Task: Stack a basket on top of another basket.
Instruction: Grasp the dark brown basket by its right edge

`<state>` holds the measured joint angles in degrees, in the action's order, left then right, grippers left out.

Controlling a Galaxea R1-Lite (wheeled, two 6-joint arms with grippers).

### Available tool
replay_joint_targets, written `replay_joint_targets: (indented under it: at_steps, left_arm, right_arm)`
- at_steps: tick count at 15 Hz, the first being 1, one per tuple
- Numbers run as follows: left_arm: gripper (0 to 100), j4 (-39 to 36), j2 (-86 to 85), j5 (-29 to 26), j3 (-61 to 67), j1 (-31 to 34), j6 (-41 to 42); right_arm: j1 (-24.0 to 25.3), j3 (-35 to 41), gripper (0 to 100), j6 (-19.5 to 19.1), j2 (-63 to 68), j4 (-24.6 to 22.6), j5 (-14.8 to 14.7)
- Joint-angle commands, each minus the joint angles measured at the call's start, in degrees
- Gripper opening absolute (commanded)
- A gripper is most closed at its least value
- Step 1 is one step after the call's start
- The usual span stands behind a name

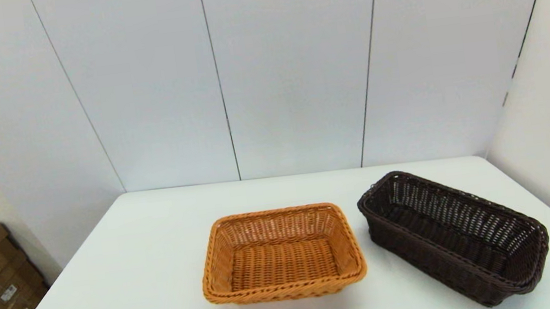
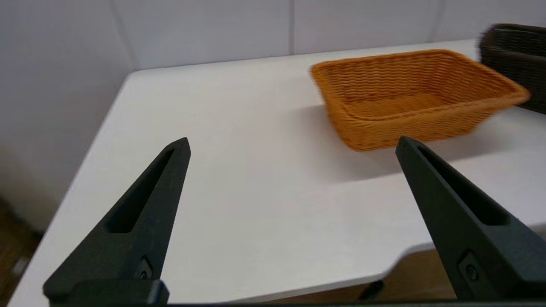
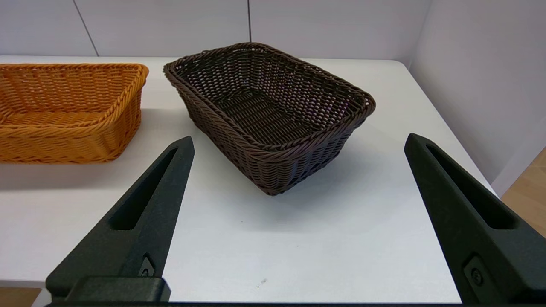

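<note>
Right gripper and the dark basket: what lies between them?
Only bare white table separates the open right gripper from the dark basket, per the right wrist view.

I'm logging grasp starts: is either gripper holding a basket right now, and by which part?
Nothing is held. The left gripper and right gripper are both open, short of the baskets; the dark brown basket and orange-tan basket sit apart on the table.

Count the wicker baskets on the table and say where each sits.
2. The orange-tan basket sits near the table's middle; the dark brown basket sits apart on its right, angled. Both are empty, so none hides inside.
</note>
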<state>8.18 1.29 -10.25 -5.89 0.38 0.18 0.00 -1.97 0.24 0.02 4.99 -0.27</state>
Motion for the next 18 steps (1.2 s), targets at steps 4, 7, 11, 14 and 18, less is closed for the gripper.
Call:
replay_joint_targets:
  at_steps: [4,7,11,14,18]
  left_arm:
    - [100,-1.0,-1.3,9.0,2.6,0.0,1.1]
    - [100,-2.7,-1.4,9.5,3.7,0.0,1.6]
    - [100,-2.8,-1.4,9.9,3.7,0.0,1.2]
    - [100,-2.8,-1.4,10.1,3.8,0.1,0.9]
    - [100,-8.4,-1.3,10.5,6.1,0.0,-0.3]
  right_arm:
    - [0.0,0.0,100,0.0,0.0,0.0,0.0]
    - [0.0,0.0,100,0.0,0.0,0.0,0.0]
    - [0.0,0.0,100,0.0,0.0,0.0,0.0]
    - [0.0,0.0,100,0.0,0.0,0.0,0.0]
    - [0.0,0.0,100,0.0,0.0,0.0,0.0]
